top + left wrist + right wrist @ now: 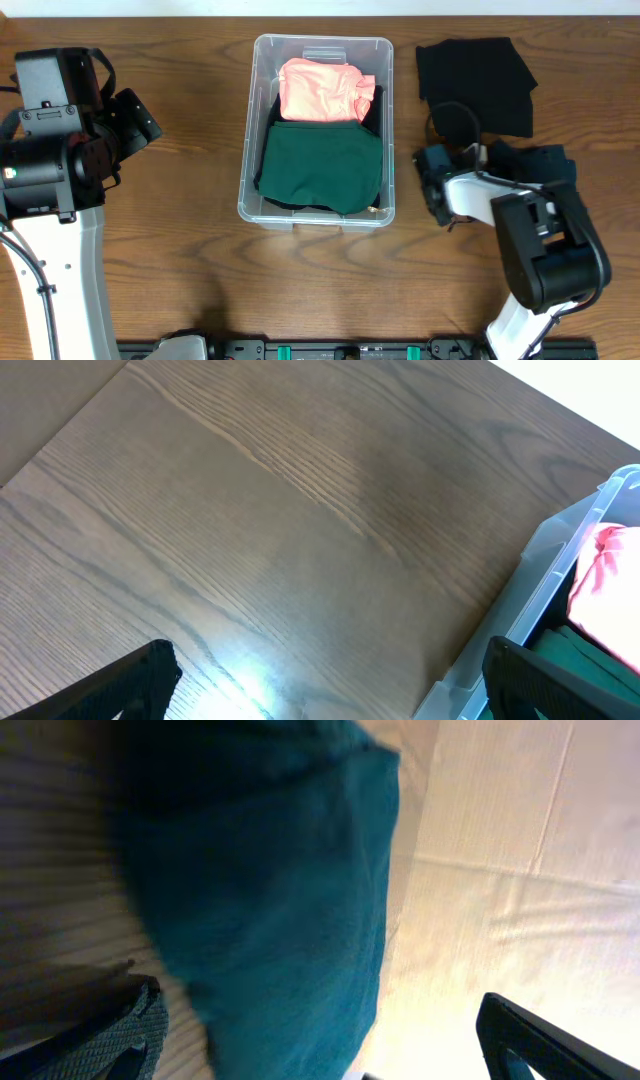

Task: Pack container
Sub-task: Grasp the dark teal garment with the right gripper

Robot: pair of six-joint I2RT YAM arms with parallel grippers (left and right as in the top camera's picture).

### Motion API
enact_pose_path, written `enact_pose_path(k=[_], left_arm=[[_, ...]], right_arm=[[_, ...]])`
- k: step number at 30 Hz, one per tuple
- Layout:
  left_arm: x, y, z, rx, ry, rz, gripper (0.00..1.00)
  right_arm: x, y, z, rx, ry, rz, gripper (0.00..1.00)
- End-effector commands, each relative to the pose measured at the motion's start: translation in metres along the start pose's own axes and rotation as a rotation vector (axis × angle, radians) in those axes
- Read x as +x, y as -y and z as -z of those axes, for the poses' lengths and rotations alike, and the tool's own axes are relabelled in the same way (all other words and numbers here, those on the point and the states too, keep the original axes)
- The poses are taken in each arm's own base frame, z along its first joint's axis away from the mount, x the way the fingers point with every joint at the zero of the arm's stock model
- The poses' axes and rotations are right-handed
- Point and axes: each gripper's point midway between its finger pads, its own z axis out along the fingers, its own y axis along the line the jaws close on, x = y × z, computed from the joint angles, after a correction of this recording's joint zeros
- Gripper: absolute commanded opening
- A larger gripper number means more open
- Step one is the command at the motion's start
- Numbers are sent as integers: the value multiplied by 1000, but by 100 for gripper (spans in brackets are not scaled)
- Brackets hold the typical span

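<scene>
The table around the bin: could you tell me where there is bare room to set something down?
Bare wood lies between the left arm and the left wall of the bin, and in the strip in front of the bin. Right of the bin it is crowded: black cloth, teal cloth and the right arm. The bin itself looks full.

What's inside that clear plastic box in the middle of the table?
The container holds a folded pink cloth at the far end and a dark green cloth in front. Black fabric peeks out beneath them; how much lies underneath is covered.
</scene>
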Motion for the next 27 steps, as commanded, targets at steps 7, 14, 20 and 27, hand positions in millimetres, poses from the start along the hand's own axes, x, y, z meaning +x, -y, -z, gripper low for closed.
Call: enact_pose_path(k=[7,14,20,27], left_arm=[[-2,-3,-1,-14,4,-13,98],[-2,-3,-1,-14,4,-13,98],[-2,-3,-1,-14,4,-14,98],[-2,-3,-1,-14,4,-13,98]], right_arm=[[60,-106,-13,-540,-198,45,99],[60,-106,-14,-542,-207,20,86],[57,-113,-10,-585,-199,10,65],[56,-119,-6,-632,-194,12,10]])
